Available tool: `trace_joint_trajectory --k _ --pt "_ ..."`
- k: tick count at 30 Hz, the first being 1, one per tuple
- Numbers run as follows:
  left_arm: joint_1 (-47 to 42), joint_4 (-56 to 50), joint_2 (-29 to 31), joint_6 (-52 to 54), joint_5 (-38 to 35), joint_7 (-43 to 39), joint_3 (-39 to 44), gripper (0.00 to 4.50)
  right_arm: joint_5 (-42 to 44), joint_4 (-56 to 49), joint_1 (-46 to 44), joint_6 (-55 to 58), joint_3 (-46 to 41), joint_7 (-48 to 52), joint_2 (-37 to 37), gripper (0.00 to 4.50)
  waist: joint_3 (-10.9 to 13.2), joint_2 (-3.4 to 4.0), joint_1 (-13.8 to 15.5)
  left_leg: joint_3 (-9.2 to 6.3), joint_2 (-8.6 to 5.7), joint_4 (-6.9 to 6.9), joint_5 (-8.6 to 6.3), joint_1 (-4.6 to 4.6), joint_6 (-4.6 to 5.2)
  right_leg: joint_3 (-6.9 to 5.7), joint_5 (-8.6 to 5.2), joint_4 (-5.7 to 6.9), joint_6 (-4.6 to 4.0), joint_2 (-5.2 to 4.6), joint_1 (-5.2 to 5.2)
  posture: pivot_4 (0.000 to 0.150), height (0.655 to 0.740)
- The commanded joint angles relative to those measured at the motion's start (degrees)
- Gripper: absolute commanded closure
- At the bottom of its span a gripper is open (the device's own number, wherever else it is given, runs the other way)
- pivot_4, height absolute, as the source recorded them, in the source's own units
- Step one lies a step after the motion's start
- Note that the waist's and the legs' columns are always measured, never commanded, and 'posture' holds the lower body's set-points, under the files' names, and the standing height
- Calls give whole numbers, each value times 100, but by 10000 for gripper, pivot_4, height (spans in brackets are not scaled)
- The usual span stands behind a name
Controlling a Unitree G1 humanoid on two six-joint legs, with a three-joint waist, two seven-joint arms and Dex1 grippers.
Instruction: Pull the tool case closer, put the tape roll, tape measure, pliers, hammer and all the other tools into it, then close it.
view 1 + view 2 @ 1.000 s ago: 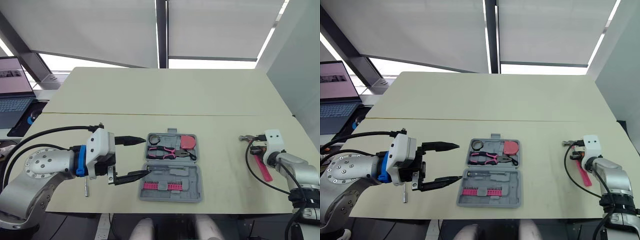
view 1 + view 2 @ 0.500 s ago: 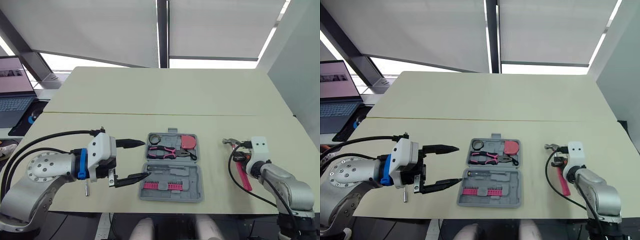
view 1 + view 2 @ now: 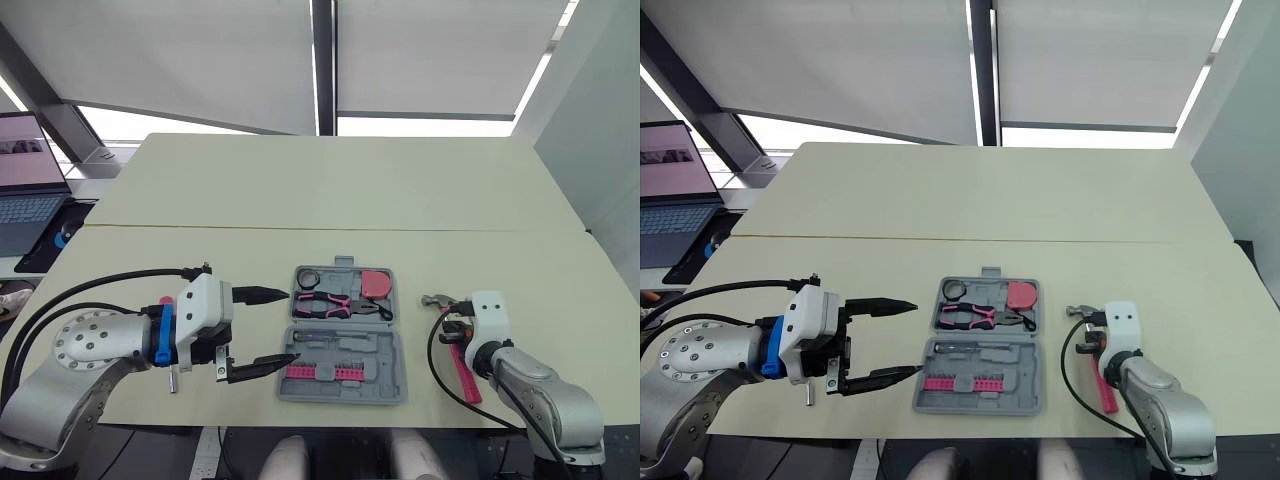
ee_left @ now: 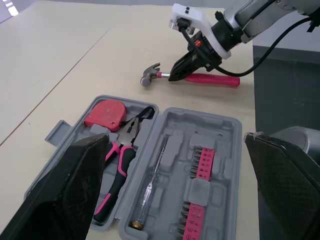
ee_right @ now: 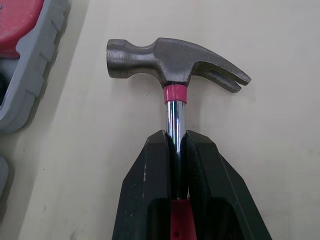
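Beige table (image 3: 330, 190): tool case (image 3: 342, 392) lies open between spread left fingers (image 3: 256, 293) and right fingers (image 5: 150, 200) clamping hammer (image 5: 175, 60).

The 2 head eyes are looking down over the table (image 3: 330, 190). Both wrist cameras are catching the hammer (image 5: 175, 60), at 3 o'clock from the tool case (image 4: 220, 135).

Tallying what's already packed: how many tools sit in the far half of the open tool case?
3: the tape roll at the left end, the pliers lying across the middle, and the tape measure at the right end. Nothing there looks hidden.
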Motion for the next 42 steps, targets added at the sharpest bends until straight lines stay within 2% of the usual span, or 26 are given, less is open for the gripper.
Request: trace_joint_trajectory --k 1,21,33,35,39,42 --pt "30 -132 75 -101 13 -18 110 0 -61 -214 -51 -221 -8 -63 19 42952 0 0 1 3 -2 0 0 0 0 0 0 0 0 -1 0 1500 7400" --pt "211 -238 110 -156 72 -148 52 0 -397 136 -37 -468 471 -539 711 42952 -1 -1 -12 0 2 0 0 1 0 0 0 0 0 0 -2 1500 7400" --pt "237 -303 55 -249 159 -98 -109 0 -453 537 -235 -549 412 -604 1038 42952 -8 -13 -22 1 5 0 0 7 0 0 1 2 0 3 0 1500 7400" --pt "239 -316 44 -264 176 -80 -139 0 -376 519 -246 -549 285 -646 1194 35794 -8 -13 -24 -1 8 0 0 7 0 0 1 2 0 5 0 1500 7400" --pt "269 -335 45 -274 182 -73 -146 0 -149 2 -191 -311 59 -453 1155 26393 -5 -8 -16 -1 6 -1 0 4 0 1 1 1 0 4 -2 1500 7400" --pt "303 -320 76 -295 218 -70 -107 0 255 -728 -114 177 -150 102 505 17981 1 2 -10 0 0 -1 0 -1 0 1 0 -1 0 0 -4 1500 7400"
